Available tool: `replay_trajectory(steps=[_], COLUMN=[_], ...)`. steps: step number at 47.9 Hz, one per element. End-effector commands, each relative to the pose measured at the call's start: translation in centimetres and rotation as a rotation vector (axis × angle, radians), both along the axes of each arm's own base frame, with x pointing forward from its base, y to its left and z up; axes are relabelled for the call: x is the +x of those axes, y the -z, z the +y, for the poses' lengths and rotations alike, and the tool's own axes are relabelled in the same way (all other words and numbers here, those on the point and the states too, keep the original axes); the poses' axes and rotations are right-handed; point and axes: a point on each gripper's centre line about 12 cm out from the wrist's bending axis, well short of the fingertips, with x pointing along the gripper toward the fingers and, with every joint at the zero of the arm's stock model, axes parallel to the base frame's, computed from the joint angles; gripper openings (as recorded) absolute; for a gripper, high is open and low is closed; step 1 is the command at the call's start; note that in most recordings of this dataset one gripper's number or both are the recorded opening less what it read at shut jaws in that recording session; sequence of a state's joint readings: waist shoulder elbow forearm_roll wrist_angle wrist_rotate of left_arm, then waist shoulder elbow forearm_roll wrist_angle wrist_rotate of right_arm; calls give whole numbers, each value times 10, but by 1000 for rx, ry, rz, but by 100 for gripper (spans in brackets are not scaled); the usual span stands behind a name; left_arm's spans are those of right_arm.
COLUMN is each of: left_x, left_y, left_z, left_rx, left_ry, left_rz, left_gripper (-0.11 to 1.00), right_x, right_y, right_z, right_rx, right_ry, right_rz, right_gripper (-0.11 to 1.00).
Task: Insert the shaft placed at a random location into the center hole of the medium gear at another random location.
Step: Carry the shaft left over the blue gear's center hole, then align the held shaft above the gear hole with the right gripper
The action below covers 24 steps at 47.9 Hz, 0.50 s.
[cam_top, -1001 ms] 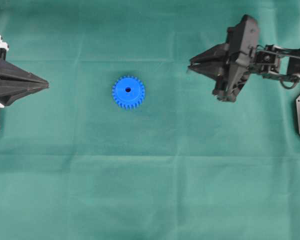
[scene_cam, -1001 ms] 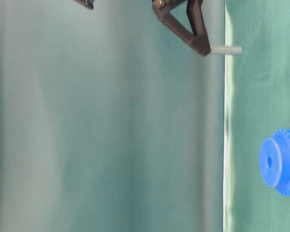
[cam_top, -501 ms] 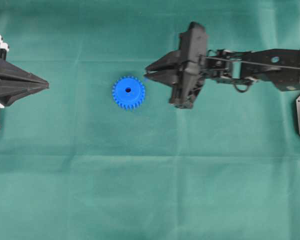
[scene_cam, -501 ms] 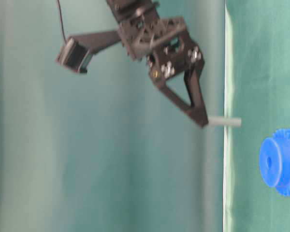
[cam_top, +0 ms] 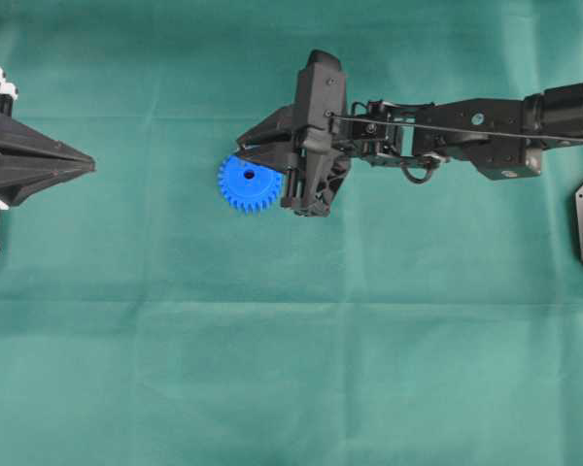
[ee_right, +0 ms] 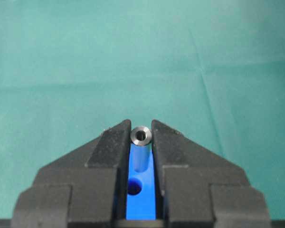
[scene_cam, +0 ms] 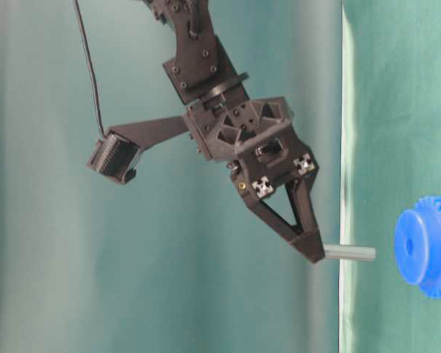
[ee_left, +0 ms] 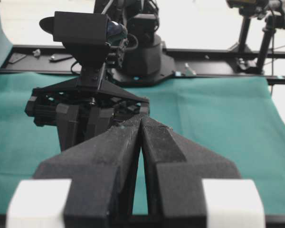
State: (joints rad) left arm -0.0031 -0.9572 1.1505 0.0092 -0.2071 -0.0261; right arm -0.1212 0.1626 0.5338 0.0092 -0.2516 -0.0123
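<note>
- A green cloth [cam_top: 272,369] covers the whole table, with faint fold creases running across it.
- The medium gear [cam_top: 245,184] lies flat on that cloth, left of middle, hub up; its center hole [ee_right: 134,188] shows dark between the right fingers in the wrist view.
- The right gripper [cam_top: 241,149] hangs above the gear's upper right edge, clamped on the shaft [scene_cam: 349,254], which points toward the cloth, clear of the gear.
- The left gripper [cam_top: 89,165] sits at the left edge, fingers pressed together, holding nothing.
- Behind the table runs a black rail [ee_left: 218,52], with stands [ee_left: 244,28] against a bright background.
</note>
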Motion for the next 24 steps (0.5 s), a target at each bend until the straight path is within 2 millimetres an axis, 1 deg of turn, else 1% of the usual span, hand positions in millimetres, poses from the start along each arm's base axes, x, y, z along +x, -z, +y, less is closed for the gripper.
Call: replay_trajectory(steps=[1,24], left_x=[2,2], left_y=[-5,-5], left_z=[0,0], left_rx=[0,1], left_ry=[0,-1], left_rz=[-11,-9], left_gripper=[0,0], right_x=[6,5], right_y=[-14,-12], right_z=[0,0], right_rx=[-9,-4], right_ry=[-4,-3], right_rz=[-33,-13], right_gripper=[14,14])
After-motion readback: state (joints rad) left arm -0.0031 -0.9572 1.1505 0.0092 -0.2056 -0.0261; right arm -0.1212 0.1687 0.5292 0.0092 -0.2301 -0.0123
